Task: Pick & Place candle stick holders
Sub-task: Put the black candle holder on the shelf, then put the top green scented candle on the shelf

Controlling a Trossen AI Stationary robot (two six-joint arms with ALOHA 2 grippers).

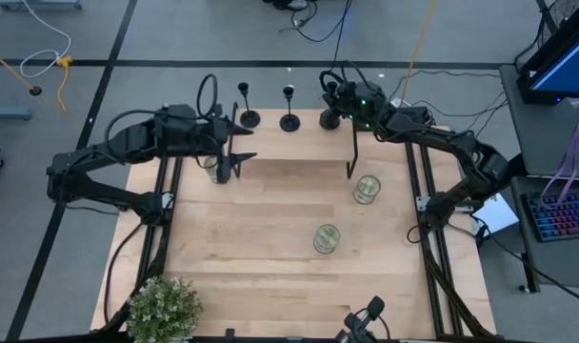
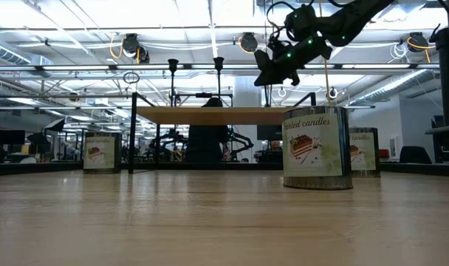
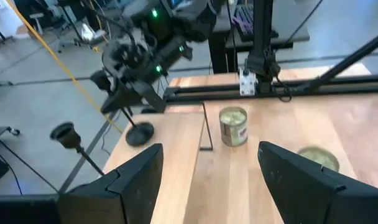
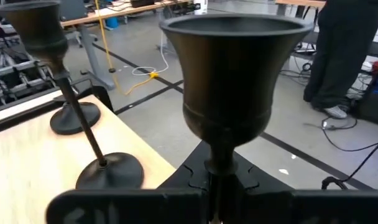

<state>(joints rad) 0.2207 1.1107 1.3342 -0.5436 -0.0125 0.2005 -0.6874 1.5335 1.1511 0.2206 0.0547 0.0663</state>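
Note:
Three matte-black candle stick holders stand in a row at the table's far edge, on a low wooden shelf (image 1: pixel 289 145) with thin black legs. The left holder (image 1: pixel 249 105) and the middle holder (image 1: pixel 289 109) stand free on their disc bases. My right gripper (image 1: pixel 339 99) is shut on the right holder (image 4: pixel 232 68), whose cup fills the right wrist view. My left gripper (image 1: pixel 240 139) is open and empty, hovering at the shelf's left end with its fingers pointing toward the table's right edge; it also shows in the left wrist view (image 3: pixel 211 158). My right gripper pinches the right holder's thin stem (image 4: pixel 219 169) just below the cup, between its two fingers (image 4: pixel 114 204). It comes from the table's right side, and the fingers lie across the stem. The holder stands about upright; I cannot tell whether its disc base (image 3: pixel 139 133) is off the shelf.
Three glass candle jars stand on the table: one under my left gripper (image 1: pixel 211 168), one right of centre (image 1: pixel 367 188), one at the middle (image 1: pixel 327 238). A leafy potted plant (image 1: pixel 163 307) is at the near left corner. The shelf's legs (image 1: pixel 351 152) stand among them.

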